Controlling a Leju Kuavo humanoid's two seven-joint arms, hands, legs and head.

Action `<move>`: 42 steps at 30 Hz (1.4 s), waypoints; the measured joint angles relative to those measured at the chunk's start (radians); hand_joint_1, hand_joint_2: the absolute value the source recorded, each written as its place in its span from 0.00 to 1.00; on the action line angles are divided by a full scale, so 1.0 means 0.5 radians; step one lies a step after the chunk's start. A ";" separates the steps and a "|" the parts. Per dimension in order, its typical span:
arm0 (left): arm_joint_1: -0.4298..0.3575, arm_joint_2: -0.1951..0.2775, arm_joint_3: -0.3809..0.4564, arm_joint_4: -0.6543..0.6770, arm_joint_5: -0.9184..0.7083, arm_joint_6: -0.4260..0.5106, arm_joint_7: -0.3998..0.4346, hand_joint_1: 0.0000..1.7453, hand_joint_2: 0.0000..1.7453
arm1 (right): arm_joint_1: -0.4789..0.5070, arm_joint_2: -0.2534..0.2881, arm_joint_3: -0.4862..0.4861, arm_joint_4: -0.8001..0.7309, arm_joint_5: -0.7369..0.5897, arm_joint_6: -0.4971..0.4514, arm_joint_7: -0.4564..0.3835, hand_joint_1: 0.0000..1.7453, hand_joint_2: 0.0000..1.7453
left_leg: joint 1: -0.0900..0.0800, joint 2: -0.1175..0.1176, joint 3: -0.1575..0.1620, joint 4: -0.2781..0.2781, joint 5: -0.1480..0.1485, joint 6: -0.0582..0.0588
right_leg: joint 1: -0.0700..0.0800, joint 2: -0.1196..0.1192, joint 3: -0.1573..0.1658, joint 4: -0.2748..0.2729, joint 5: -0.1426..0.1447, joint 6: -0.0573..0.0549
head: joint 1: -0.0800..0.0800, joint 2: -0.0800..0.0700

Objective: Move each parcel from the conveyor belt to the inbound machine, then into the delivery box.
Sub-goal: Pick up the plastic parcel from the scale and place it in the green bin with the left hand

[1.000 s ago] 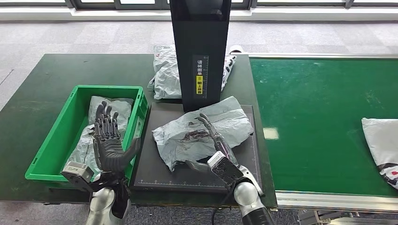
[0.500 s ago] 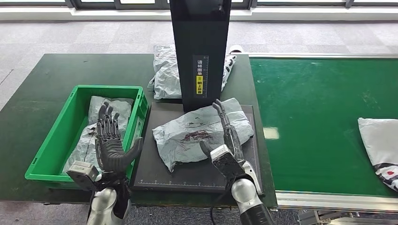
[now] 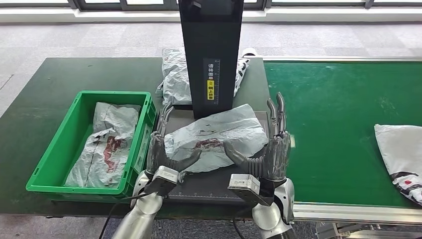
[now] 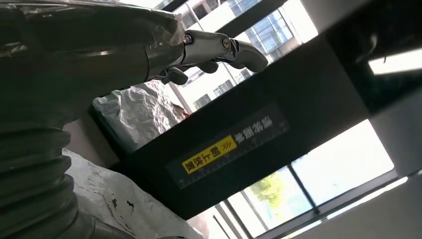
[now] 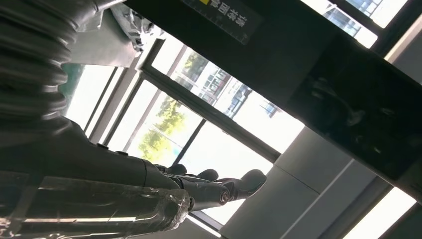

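A green delivery box (image 3: 57, 162) is seen on the dark green bench (image 3: 59, 79), holding crumpled grey parcels (image 3: 107, 144) marked with dark red print. To its right, the flat black platform of the inbound machine (image 3: 209, 181) is noted, with the machine's black upright column (image 3: 211, 55) rising at the back and bearing a yellow label. A grey parcel (image 3: 216, 139) lies on the platform, wrinkled, pale blue-grey, with a reddish smear near its middle. It is flanked by both robot hands: the left robot hand (image 3: 164, 149) is set at its left edge with fingers raised and apart, thumb reaching toward the bag; the right robot hand (image 3: 268, 149) stands at its right edge, fingers upright and spread, thumb pointed in at the bag. Whether either thumb touches the parcel cannot be told; no grip is seen. Another grey bag (image 3: 174, 77) lies behind the column. On the green conveyor belt (image 3: 338, 114), a white parcel (image 3: 400, 154) is seen at the far right edge, well apart from the robot hands.
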 joint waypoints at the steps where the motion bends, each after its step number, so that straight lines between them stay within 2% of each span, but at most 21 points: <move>1: -0.064 -0.012 -0.032 0.092 -0.110 0.051 0.048 0.00 1.00 | 0.004 0.000 0.000 -0.031 -0.002 0.000 0.000 0.00 1.00 | 0.000 -0.001 0.000 0.000 0.000 0.000 | 0.000 -0.001 0.001 0.000 0.000 0.000 | 0.000 0.000; 7: -0.421 -0.087 -0.265 0.712 -0.534 0.319 0.483 0.00 1.00 | 0.016 -0.001 0.000 -0.144 -0.109 -0.001 0.000 0.00 1.00 | 0.000 -0.001 0.000 0.000 0.001 0.001 | 0.000 -0.001 0.002 0.000 0.003 0.001 | 0.000 0.000; 13: -0.615 -0.104 -0.428 1.256 -0.826 0.321 0.869 0.00 1.00 | 0.015 -0.002 0.000 -0.161 -0.183 0.000 0.000 0.00 1.00 | 0.000 -0.001 0.000 -0.001 0.001 0.001 | 0.000 -0.001 0.002 0.000 0.003 0.001 | 0.000 0.000; 19: -0.690 -0.107 -0.502 1.529 -0.927 0.200 1.009 0.00 1.00 | 0.015 -0.002 0.000 -0.174 -0.194 0.000 0.000 0.00 1.00 | 0.000 -0.001 -0.001 -0.001 0.001 0.001 | 0.001 -0.001 0.002 0.000 0.001 0.000 | 0.000 0.000; 27: -0.784 -0.114 -0.579 1.661 -1.058 0.052 1.176 0.00 1.00 | 0.015 -0.002 0.000 -0.187 -0.197 0.000 0.000 0.00 1.00 | 0.000 -0.004 0.002 -0.001 0.001 0.001 | 0.000 -0.005 0.010 0.000 0.000 0.000 | 0.000 0.000; 28: -0.791 -0.115 -0.588 1.668 -1.070 0.038 1.188 0.09 1.00 | 0.015 -0.002 0.000 -0.188 -0.198 0.000 0.000 0.00 1.00 | 0.000 -0.004 0.003 -0.001 0.001 0.001 | 0.000 -0.006 0.011 0.000 0.000 0.000 | 0.000 0.000; 31: -0.807 -0.117 -0.606 1.684 -1.094 0.011 1.208 0.84 1.00 | 0.015 -0.002 0.000 -0.189 -0.199 0.000 0.000 0.00 1.00 | 0.000 -0.003 0.005 -0.001 0.001 0.002 | 0.000 -0.007 0.013 0.000 0.000 0.000 | 0.000 0.000; 32: -0.809 -0.117 -0.608 1.690 -1.101 0.005 1.212 1.00 1.00 | 0.015 -0.002 0.000 -0.189 -0.199 0.000 0.000 0.00 1.00 | 0.000 -0.003 0.006 -0.001 0.001 0.002 | 0.000 -0.007 0.014 0.000 0.000 0.000 | 0.000 0.000; 42: -0.816 -0.116 -0.653 1.719 -1.241 -0.004 1.312 1.00 1.00 | 0.017 -0.002 0.000 -0.222 -0.194 0.000 0.000 0.00 1.00 | 0.000 -0.003 0.008 -0.001 0.002 0.002 | 0.001 -0.006 0.015 0.000 0.001 0.000 | 0.001 0.000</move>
